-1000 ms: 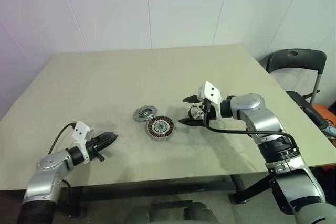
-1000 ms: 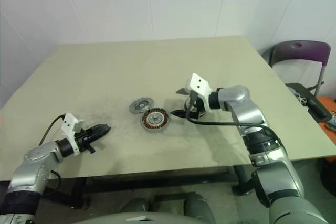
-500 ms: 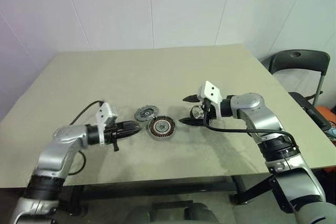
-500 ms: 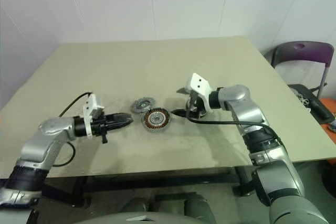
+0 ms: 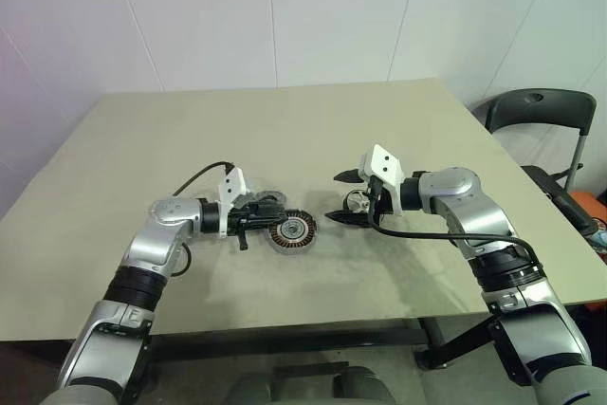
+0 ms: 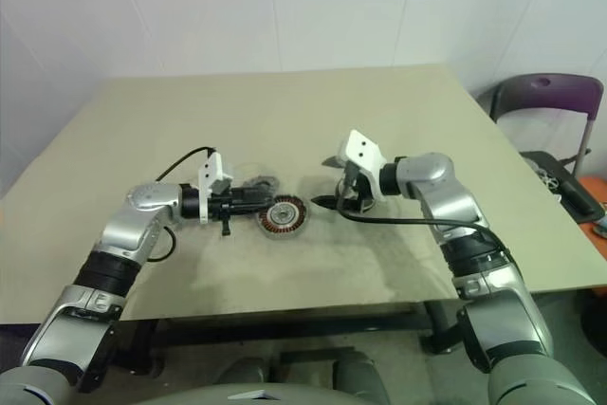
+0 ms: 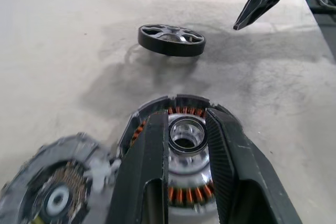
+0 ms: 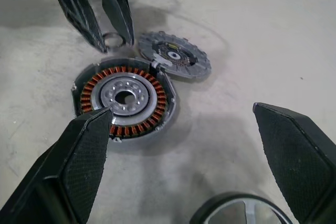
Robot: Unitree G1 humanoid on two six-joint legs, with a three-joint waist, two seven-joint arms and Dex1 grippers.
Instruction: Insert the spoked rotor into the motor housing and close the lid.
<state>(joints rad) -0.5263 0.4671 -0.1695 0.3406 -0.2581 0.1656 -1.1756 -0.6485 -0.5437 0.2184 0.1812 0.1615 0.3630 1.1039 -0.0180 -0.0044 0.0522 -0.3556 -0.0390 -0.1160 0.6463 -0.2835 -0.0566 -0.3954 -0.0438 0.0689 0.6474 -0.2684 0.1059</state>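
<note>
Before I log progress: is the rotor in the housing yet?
Out. The rotor lies tilted on the table, apart from the housing, whose windings are uncovered.

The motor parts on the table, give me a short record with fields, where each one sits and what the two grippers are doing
spoked rotor: tilted on the table, under the open right gripper
motor housing: on the table, windings up, no rotor inside
lid: beside the housing, touching its edge
left gripper: fingers a little apart, holding a small metal ring, at the housing
task state: rotor not yet inserted

text: none readable | labels: none | brands: none | numbers: none
</note>
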